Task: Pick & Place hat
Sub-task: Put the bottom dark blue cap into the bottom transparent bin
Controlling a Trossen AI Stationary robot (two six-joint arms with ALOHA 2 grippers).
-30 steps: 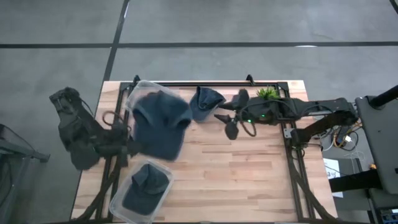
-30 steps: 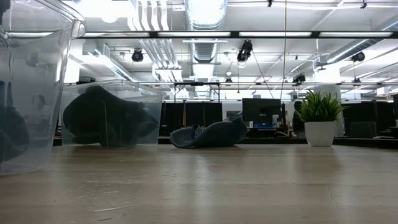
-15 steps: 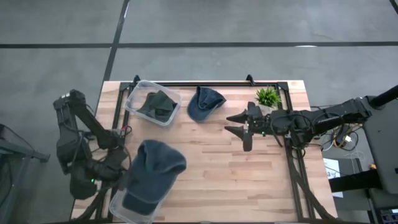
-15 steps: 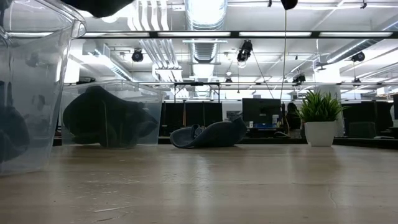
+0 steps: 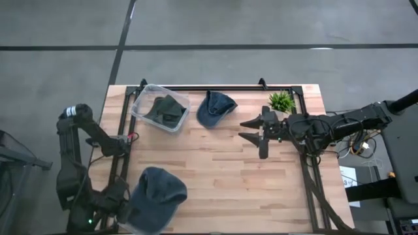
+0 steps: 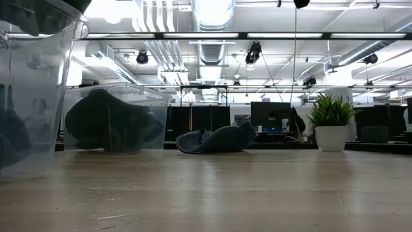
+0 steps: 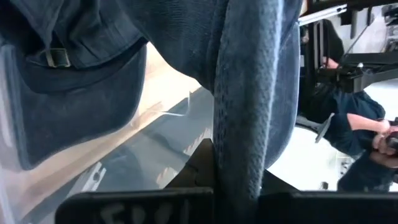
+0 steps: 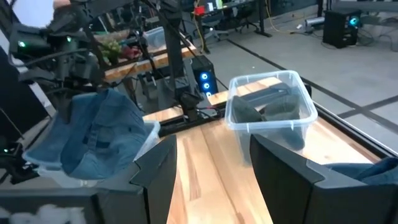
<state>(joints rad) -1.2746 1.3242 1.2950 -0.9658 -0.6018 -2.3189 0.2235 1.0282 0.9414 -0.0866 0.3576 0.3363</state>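
The left gripper [image 7: 239, 186] pinches the brim edge of the blue hat [image 5: 155, 198], holding it over the near-left corner of the table [image 5: 228, 176], above the clear bin [image 6: 32, 90] that stands there. In the left wrist view the cloth hangs down between the fingers, and a second cap with a strap buckle lies in the bin beneath it.

The hat looks light and soft but keeps its cap shape, so it should neither slip much nor break. A pinch on the edge of the brim, as now, seems enough; the brim is likely the only stiffer part, and it may catch on the bin's rim as the hat goes in.

The left arm is folded back along the table's left edge, its wrist brought low toward the near corner.

The right gripper [image 5: 255, 132] hovers with fingers spread and empty, toward the right edge in the far half of the table, its arm stretched in level from the right side. Another hat [image 5: 215, 108] lies loose near the middle of the far edge, a far bin [image 5: 160, 108] with a dark hat stands beside it, and a small plant [image 5: 281, 101] sits near the far-right corner.
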